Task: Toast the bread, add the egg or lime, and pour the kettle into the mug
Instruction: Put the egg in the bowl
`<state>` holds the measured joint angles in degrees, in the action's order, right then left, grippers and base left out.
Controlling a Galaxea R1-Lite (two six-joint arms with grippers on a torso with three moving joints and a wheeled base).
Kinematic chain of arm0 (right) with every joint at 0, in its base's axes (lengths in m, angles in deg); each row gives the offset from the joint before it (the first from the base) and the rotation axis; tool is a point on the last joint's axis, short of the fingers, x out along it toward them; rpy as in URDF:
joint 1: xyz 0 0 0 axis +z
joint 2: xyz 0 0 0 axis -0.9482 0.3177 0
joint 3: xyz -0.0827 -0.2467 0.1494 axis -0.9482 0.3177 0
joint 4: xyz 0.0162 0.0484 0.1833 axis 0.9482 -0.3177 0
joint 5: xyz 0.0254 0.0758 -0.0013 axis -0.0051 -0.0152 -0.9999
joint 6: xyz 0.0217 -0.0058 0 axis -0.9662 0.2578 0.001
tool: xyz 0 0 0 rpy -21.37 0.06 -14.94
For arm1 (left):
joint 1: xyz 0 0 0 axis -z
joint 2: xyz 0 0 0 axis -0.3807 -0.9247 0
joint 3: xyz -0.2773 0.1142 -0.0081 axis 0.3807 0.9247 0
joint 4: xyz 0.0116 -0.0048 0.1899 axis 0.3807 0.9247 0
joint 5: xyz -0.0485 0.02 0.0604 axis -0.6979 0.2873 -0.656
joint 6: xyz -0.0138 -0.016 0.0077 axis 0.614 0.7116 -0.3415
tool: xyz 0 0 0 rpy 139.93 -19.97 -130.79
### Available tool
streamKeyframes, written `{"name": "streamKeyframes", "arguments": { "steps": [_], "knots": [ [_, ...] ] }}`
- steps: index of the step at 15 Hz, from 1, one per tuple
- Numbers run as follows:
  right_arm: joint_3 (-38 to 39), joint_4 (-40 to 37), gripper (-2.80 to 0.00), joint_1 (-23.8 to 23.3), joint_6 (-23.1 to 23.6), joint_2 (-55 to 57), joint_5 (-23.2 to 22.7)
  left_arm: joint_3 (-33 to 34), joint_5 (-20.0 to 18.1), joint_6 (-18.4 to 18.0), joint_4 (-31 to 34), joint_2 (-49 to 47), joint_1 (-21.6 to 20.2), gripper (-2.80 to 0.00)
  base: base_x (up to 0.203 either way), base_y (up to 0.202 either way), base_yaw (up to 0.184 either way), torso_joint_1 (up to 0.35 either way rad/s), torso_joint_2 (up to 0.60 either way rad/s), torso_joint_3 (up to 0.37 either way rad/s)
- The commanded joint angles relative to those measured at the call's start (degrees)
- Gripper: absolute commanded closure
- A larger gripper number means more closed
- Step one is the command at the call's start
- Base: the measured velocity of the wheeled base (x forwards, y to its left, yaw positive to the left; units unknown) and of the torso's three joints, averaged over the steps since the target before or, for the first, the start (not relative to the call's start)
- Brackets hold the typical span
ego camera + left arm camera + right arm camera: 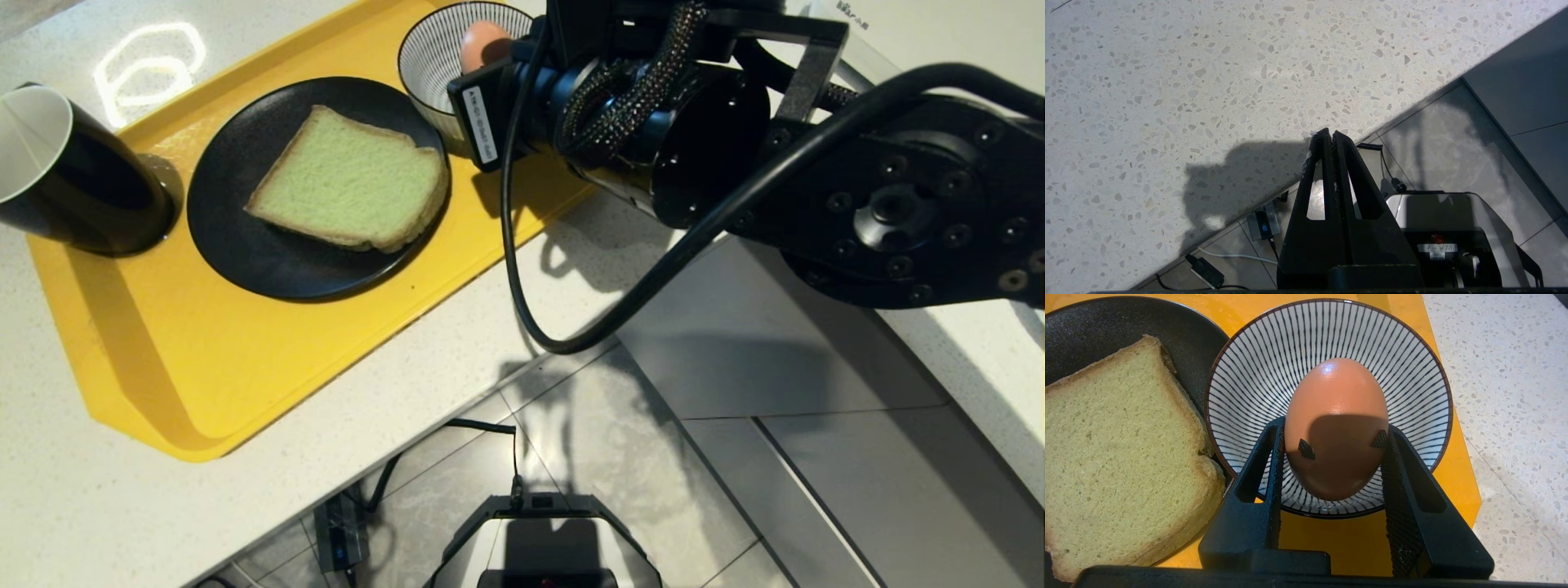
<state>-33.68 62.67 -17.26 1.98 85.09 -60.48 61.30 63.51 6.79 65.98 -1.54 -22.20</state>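
Speckled counter [98, 506], yellow tray [245, 384]; right hand [1333, 453] clasping the egg [1336, 416] above striped bowl [1249, 375]; left hand [1331, 136] closed, empty.

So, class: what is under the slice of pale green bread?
The pale green bread slice lies on a round black plate, which sits on a yellow tray. The plate's middle is covered by the bread, so nothing there can be seen.

Salmon egg [1336, 416] upright above striped bowl [1257, 375]

Bread [351, 180] on black plate [237, 237], yellow tray [245, 376]
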Motion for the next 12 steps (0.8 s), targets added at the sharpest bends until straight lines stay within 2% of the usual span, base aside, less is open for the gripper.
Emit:
{"name": "streamKeyframes", "arguments": {
  "steps": [1,12],
  "knots": [
    [0.02,0.14,0.00,0.02,0.23,0.10,0.09,0.79,0.02,0.02,-0.03,0.00,-0.01,0.00,0.000,0.000,0.000,0.000,0.00,0.000],
    [0.11,-0.03,0.00,0.02,0.33,0.10,0.26,0.79,0.02,0.02,-0.03,0.00,-0.01,0.00,0.000,0.000,0.000,0.000,0.00,0.000]
  ]
}}
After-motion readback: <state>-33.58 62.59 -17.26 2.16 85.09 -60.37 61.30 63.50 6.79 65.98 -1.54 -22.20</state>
